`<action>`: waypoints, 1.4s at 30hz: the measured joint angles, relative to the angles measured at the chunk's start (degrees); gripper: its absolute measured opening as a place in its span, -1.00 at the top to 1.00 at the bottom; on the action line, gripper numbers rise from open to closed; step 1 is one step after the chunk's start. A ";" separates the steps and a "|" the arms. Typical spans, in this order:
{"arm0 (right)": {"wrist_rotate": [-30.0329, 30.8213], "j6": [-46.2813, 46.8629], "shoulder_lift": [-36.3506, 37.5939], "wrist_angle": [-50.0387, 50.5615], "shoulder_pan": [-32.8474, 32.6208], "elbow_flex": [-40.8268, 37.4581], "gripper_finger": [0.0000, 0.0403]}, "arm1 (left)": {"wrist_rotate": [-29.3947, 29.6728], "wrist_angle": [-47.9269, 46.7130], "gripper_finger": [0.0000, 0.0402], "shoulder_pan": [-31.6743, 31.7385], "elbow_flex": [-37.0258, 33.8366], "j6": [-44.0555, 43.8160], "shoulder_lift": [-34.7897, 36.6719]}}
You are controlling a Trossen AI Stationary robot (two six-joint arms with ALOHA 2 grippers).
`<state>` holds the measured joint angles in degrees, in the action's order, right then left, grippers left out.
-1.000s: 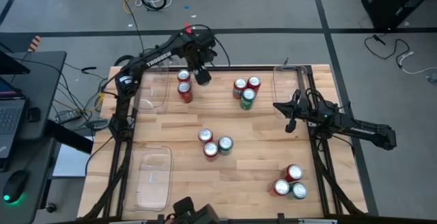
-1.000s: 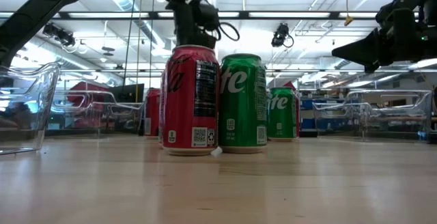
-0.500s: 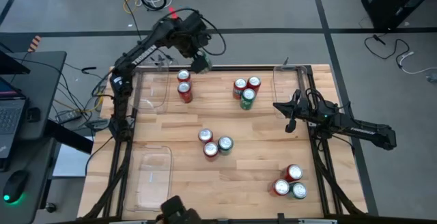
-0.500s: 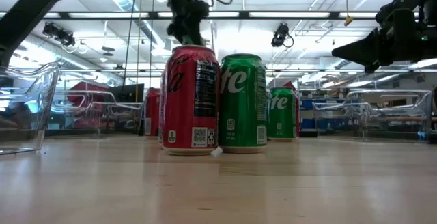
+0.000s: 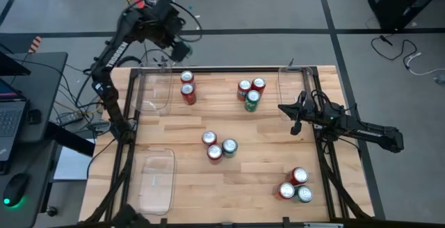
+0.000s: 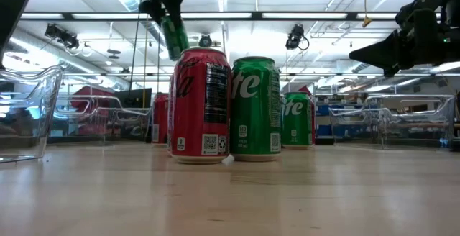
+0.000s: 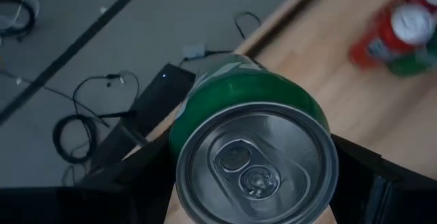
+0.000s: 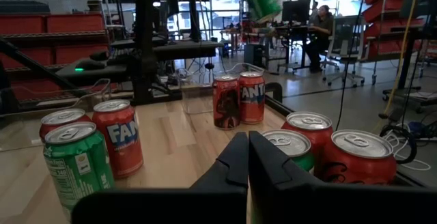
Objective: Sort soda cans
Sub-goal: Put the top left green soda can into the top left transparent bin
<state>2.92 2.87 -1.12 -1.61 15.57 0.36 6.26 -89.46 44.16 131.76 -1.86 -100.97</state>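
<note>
A green soda can [image 7: 249, 142] is pinched in the left gripper [image 5: 179, 47] jaws, raised beyond the worktop [image 5: 264, 151] edge. Eleven cans remain clustered unsorted. The right gripper [image 5: 293, 119] is parked, jaws pressed together.

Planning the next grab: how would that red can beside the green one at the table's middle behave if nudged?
The red can stands upright and tall on a narrow base, so a high push would probably tip it. Being round, it would likely roll then. It touches the green can, which may shift too.

Dark jointed arms, black cables, two-fingered left pincer [image 5: 182, 48]
</note>
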 joint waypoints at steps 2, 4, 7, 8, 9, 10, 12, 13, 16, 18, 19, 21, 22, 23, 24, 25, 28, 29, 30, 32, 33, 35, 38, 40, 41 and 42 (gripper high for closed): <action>0.00 -0.02 0.01 -0.01 -0.01 0.00 1.00 | -0.75 -1.03 -0.48 2.01 0.00 -1.47 0.21; 0.00 -0.02 0.01 0.00 0.00 0.00 1.00 | -1.13 -0.39 -0.48 4.06 -0.78 -1.78 0.22; 0.00 0.01 0.02 0.00 0.00 0.00 1.00 | -1.28 -0.55 -0.48 6.87 -4.51 -1.80 0.20; 0.00 0.01 -0.01 -0.02 0.00 0.00 1.00 | -1.33 -0.78 -0.48 7.81 -6.08 -1.78 0.16; 0.00 0.00 0.01 0.00 -0.01 0.00 1.00 | -1.32 -0.67 -0.48 8.75 -7.87 -1.69 0.11; 0.00 -0.01 -0.01 -0.01 -0.02 0.00 1.00 | -1.30 -0.36 -0.48 9.59 -9.80 -1.59 0.11; 0.00 0.01 0.00 0.00 -0.01 0.01 1.00 | -0.82 -0.36 -0.48 11.16 -14.04 -1.33 0.27; 0.00 0.01 0.01 0.00 -0.01 0.00 1.00 | 0.04 -0.44 -0.48 11.90 -16.27 -1.10 0.49; 0.00 -0.01 0.00 0.00 0.00 0.00 1.00 | 1.91 -0.21 -0.48 13.85 -24.10 0.00 2.18; 0.00 0.00 0.00 0.00 -0.01 0.00 1.00 | 3.33 0.47 -0.48 14.92 -29.40 0.33 3.55; 0.00 -0.02 0.01 -0.01 -0.01 0.00 1.00 | 3.74 1.79 -0.48 15.35 -32.04 0.43 4.27; 0.00 0.01 -0.01 0.00 0.00 0.00 1.00 | 3.72 5.30 -0.48 16.25 -36.79 1.04 5.69; 0.00 -0.01 0.01 -0.01 -0.02 0.00 1.00 | 3.65 6.68 -0.48 16.65 -38.94 1.22 6.32; 0.00 -0.02 -0.01 -0.01 0.00 0.00 1.00 | 3.63 7.68 -0.48 17.00 -40.70 1.24 6.84; 0.00 0.00 0.01 0.00 0.00 0.00 1.00 | 3.59 8.60 -0.48 17.42 -42.52 1.24 7.26; 0.00 -0.02 0.01 0.00 0.00 0.00 1.00 | 3.58 9.46 -0.48 17.81 -44.01 1.24 7.38; 0.00 0.00 0.00 0.00 0.00 0.02 1.00 | 3.67 12.20 -0.48 18.88 -47.27 1.24 7.37; 0.00 0.00 -0.01 -0.02 0.00 0.00 1.00 | 3.65 12.97 -0.48 19.08 -48.09 1.24 7.37; 0.00 0.00 0.00 -0.02 -0.01 0.00 1.00 | 3.67 14.00 -0.48 19.25 -48.81 1.24 7.37; 0.00 -0.01 0.01 0.00 -0.01 0.01 1.00 | 3.54 16.91 -0.48 19.54 -49.93 1.26 7.37; 0.00 -0.01 0.02 -0.02 0.00 0.00 1.00 | 3.41 17.92 -0.48 19.69 -50.27 1.26 7.37; 0.00 -0.02 -0.01 0.00 0.00 0.00 1.00 | 3.19 18.47 -0.48 19.98 -50.47 0.81 7.37; 0.00 0.00 0.01 -0.01 -0.02 0.00 1.00 | 3.52 19.52 -0.48 20.04 -50.47 -0.69 7.37; 0.00 -0.01 0.01 0.00 -0.02 0.00 1.00 | 3.60 19.54 -0.49 20.02 -50.47 -1.20 7.25; 0.00 0.01 0.00 -0.01 0.00 0.00 1.00 | 3.57 19.34 -0.49 20.01 -50.47 -1.37 7.19; 0.00 0.00 0.02 -0.02 -0.01 0.00 1.00 | 3.57 19.32 -0.49 19.98 -50.47 -1.71 7.17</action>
<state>2.92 2.87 -1.10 -1.62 15.56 0.36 9.83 -70.15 64.14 81.30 -3.57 -93.80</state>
